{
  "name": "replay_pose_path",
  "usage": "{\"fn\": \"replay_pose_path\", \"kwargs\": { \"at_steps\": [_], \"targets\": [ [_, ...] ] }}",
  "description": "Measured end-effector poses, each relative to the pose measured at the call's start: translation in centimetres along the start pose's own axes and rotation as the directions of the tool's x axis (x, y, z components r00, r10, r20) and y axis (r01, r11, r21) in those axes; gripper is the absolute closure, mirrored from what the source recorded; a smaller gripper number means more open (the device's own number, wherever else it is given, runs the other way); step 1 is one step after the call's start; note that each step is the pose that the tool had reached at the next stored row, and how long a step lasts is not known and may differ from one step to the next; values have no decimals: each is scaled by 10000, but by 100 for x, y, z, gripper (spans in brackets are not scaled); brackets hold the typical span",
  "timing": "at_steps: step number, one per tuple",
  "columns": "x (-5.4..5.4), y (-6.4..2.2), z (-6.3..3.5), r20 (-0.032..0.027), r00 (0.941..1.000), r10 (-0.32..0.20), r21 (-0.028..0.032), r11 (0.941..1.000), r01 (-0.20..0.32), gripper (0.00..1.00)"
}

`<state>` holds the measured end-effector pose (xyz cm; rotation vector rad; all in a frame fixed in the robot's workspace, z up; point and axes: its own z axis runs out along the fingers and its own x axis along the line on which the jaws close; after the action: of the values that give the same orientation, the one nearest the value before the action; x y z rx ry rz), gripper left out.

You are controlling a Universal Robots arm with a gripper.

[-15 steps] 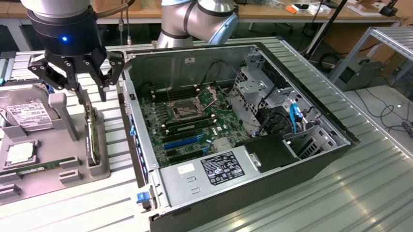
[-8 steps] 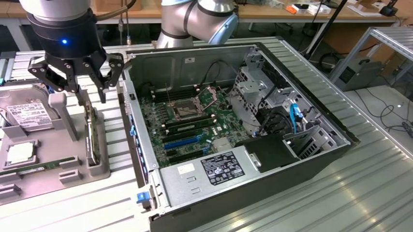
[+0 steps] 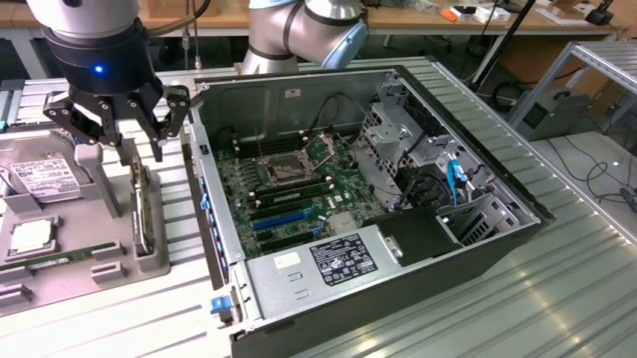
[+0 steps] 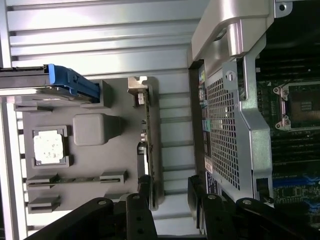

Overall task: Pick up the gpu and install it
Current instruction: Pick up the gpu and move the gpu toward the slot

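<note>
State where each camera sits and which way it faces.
Exterior view: off the arm, raised, looking down on the open computer case and grey tray; the arm and gripper show.
Wrist view: on the wrist, looking down past the open fingers at the gpu.
Shared: gpu, grey tray, computer case, gripper.

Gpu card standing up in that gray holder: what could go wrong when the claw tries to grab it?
1. The gpu stands thin on edge, and in the wrist view it lines up close to one finger of the open gripper, so that finger might land on its top edge.
2. The computer case wall is right beside the gray holder; the other finger could bump it.
</note>
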<state>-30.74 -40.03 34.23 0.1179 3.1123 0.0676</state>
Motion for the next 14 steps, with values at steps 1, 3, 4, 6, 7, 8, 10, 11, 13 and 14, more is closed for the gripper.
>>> {"fn": "replay_pose_path", "kwargs": {
  "at_steps": [1, 3, 4, 6, 7, 8, 10, 11, 13, 14],
  "targets": [
    [3, -1, 7, 0, 10000, 0, 0, 10000, 0, 57],
    [8, -1, 15, -1, 10000, 0, 1, 10000, 0, 57],
    [10, -2, 20, -1, 10000, 0, 1, 10000, 0, 57],
    [22, -3, 31, 0, 10000, 0, 0, 10000, 0, 57],
    [26, -4, 34, 0, 10000, 0, 0, 10000, 0, 57],
    [30, -4, 38, 0, 10000, 0, 0, 10000, 0, 57],
    [43, -5, 49, 0, 10000, 0, 0, 10000, 0, 57],
    [48, -6, 53, 1, 10000, 0, -1, 10000, 0, 57],
    [55, -7, 59, -2, 10000, 0, 1, 10000, 0, 57],
    [57, -7, 61, -2, 10000, 0, 2, 10000, 0, 57]
  ]
}}
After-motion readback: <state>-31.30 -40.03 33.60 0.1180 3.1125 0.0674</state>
